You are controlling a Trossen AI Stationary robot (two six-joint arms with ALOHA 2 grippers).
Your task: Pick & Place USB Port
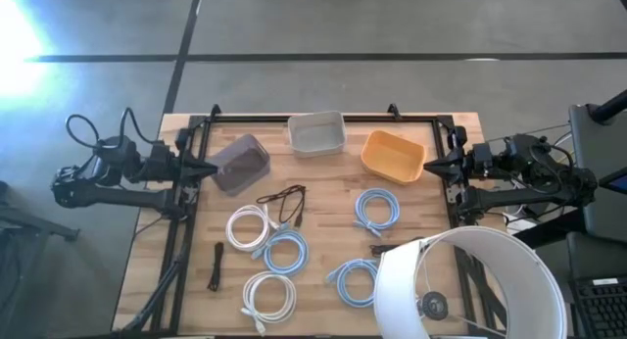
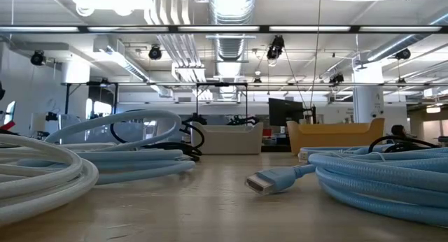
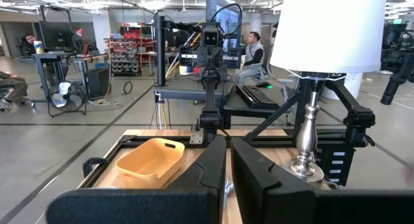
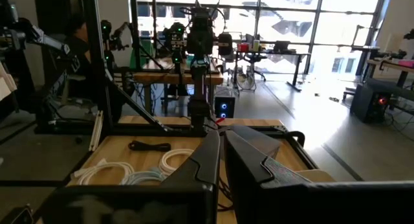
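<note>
Several coiled cables lie flat on the wooden table: two white coils (image 1: 248, 226) (image 1: 269, 295), three light blue coils (image 1: 285, 251) (image 1: 377, 210) (image 1: 355, 280), a thin dark cable (image 1: 284, 202) and a short black one (image 1: 216, 266). In the low view a light blue cable's plug (image 2: 264, 182) rests on the table. My left gripper (image 1: 211, 169) hangs shut and empty at the table's left edge, beside a grey bin (image 1: 241, 164). My right gripper (image 1: 428, 167) hangs shut and empty at the right edge, beside an orange bin (image 1: 392, 155).
A white bin (image 1: 316, 133) stands at the far middle between the grey and orange bins. A lamp with a large white shade (image 1: 470, 285) stands at the near right corner, over part of the table. A black frame (image 1: 323, 117) runs around the table's sides.
</note>
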